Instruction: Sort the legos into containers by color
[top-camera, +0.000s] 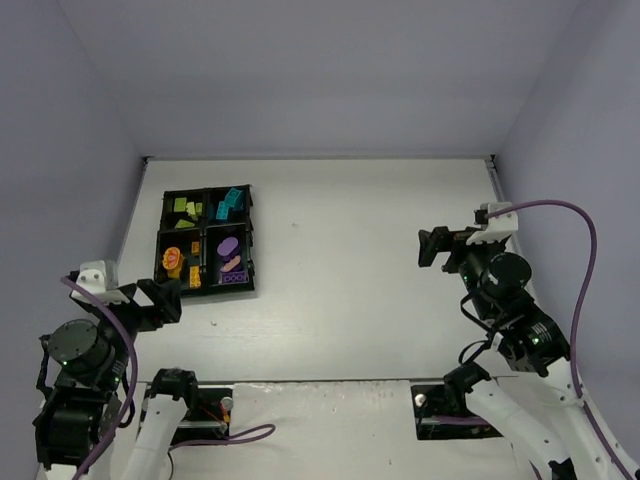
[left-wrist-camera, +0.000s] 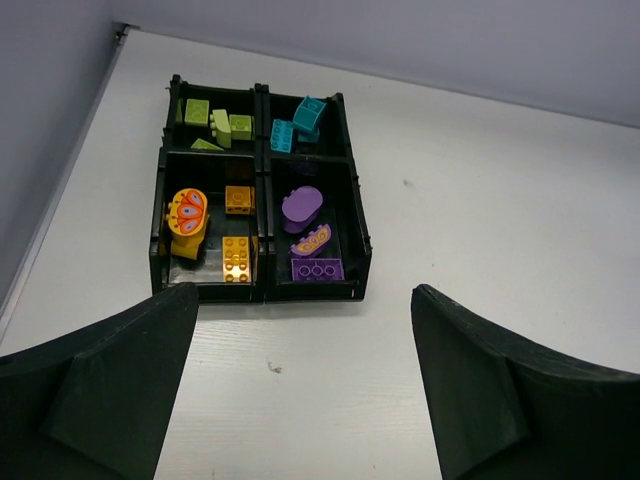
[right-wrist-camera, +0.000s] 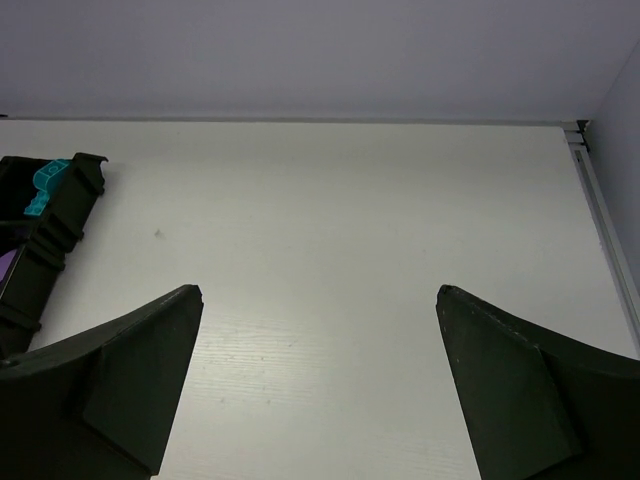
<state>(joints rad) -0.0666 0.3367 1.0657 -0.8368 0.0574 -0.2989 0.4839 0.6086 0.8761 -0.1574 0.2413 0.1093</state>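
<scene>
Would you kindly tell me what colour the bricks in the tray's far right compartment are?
The bricks there are cyan, clearest in the left wrist view.

White matte table (top-camera: 370, 270), faint wood grain, grey walls on 3 sides. One black tray (left-wrist-camera: 260, 292) sits flat on it, 2x2 square compartments (left-wrist-camera: 208, 228). Rest of surface spreads wide to the right of tray and toward the near side. Tiny dark speck (left-wrist-camera: 405, 183) on tabletop just right of tray, far half. 2nd small mark (left-wrist-camera: 270, 368) just in front of tray's near wall. Two black arm base plates at table edge: L one (top-camera: 190, 405) near-side of tray, R one (top-camera: 450, 412) well apart to tray's right.
</scene>
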